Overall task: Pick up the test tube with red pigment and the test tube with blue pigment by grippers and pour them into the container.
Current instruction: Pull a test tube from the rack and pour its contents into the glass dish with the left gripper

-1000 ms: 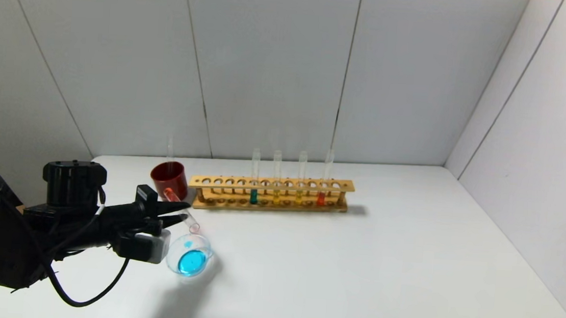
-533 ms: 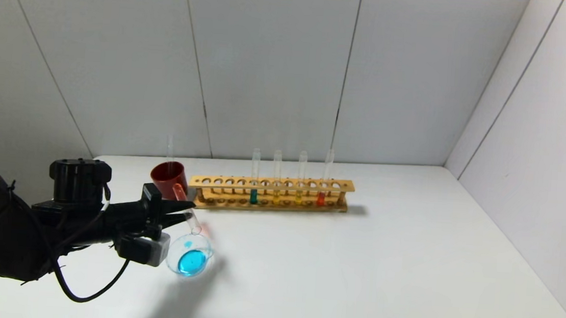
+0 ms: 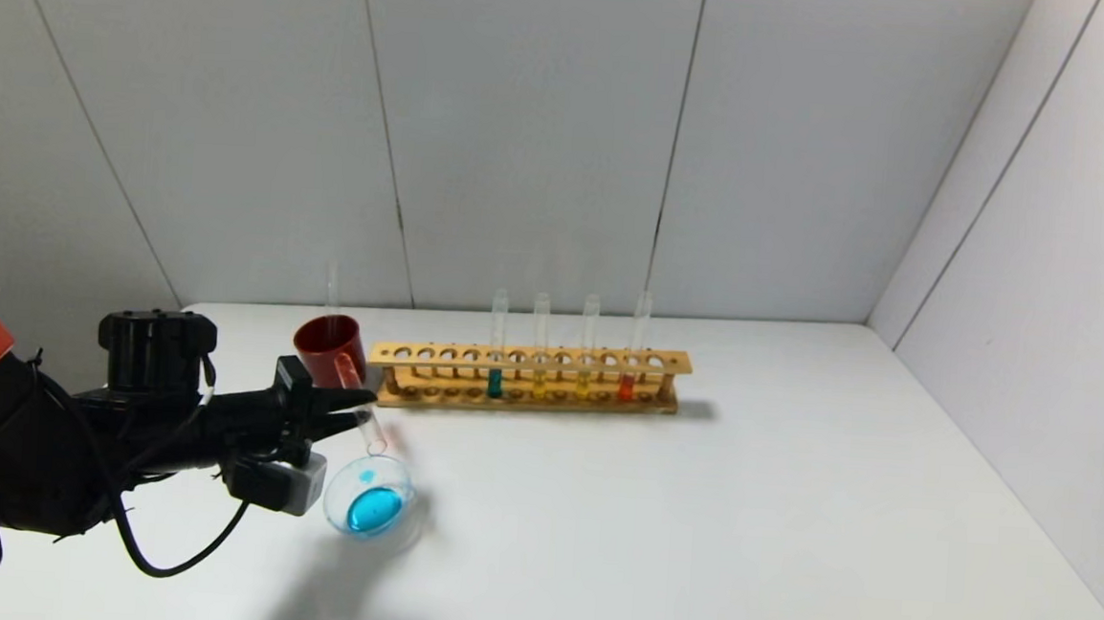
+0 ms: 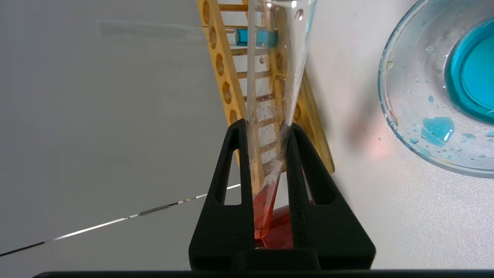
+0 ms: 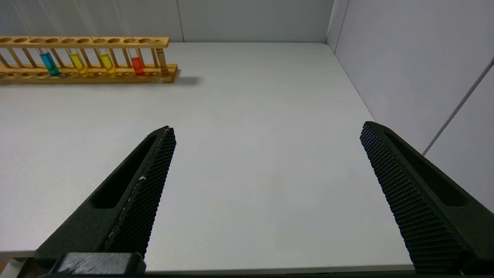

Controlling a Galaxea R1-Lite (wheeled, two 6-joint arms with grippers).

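Note:
My left gripper (image 3: pixel 361 410) is shut on the test tube with red pigment (image 3: pixel 371 435). The tube is tilted, its open mouth down by the far rim of the container (image 3: pixel 340 518). In the left wrist view the fingers (image 4: pixel 235 154) clamp the tube (image 4: pixel 272 92), with red liquid at its closed end near the palm. The container (image 4: pixel 386 104) is a clear glass dish holding blue liquid. A tube with bright blue liquid shows. My right gripper (image 5: pixel 268 129) is open and empty above the table's front right, out of the head view.
A wooden rack (image 3: pixel 530 357) stands at the back with a bright blue tube (image 3: pixel 495 381), two yellow tubes and a red-orange tube (image 3: pixel 626 385). A dark red cup (image 3: pixel 329 349) with an empty clear tube in it stands left of the rack, just behind my left gripper.
My left gripper has turned the red tube steeper: its closed end rose toward the cup while its mouth stayed by the dish's far rim. The left arm drew back slightly.

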